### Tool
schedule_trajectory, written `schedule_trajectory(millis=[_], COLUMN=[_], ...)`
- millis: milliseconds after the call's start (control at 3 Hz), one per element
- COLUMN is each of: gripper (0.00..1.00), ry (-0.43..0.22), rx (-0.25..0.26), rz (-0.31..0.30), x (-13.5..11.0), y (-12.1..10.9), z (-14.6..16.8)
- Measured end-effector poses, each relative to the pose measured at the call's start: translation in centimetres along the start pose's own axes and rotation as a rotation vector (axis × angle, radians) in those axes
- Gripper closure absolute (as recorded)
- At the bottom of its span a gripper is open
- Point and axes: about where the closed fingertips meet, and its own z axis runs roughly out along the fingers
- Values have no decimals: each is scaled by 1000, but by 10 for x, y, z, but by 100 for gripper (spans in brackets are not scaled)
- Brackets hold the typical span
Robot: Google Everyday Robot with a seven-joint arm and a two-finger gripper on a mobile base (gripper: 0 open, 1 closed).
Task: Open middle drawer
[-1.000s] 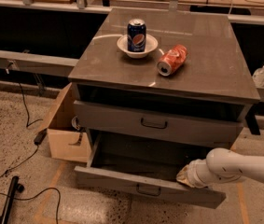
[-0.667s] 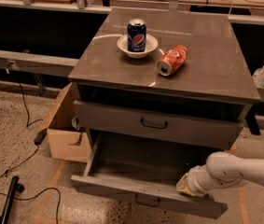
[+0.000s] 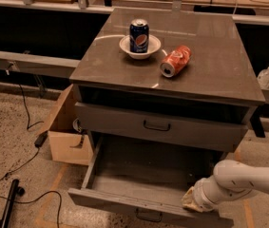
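The middle drawer is the wide, shallow dark grey-brown drawer below the closed upper drawer. It stands pulled well out towards me, its inside bare and its black loop handle at the centre of the front, near the bottom edge of the view. My gripper, on the white arm coming in from the right, sits at the right part of the drawer's front edge. Its tip shows at the drawer front.
On the cabinet top a white bowl holds an upright blue Pepsi can; a red can lies on its side beside it. An open cardboard box stands left of the cabinet. Cables run over the floor.
The middle drawer has slid further out towards me, and my gripper and arm have moved back with its front edge.
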Motion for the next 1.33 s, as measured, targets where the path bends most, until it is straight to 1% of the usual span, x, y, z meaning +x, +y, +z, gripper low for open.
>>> schedule_trajectory(millis=[333, 667, 1000, 1333], gripper=[100, 100, 100, 100], ry=[5, 5, 37, 41], rx=[-11, -11, -57, -61], rz=[6, 6, 62, 68], x=[1, 0, 11, 9], y=[6, 7, 42, 44], z=[-2, -3, 0, -7])
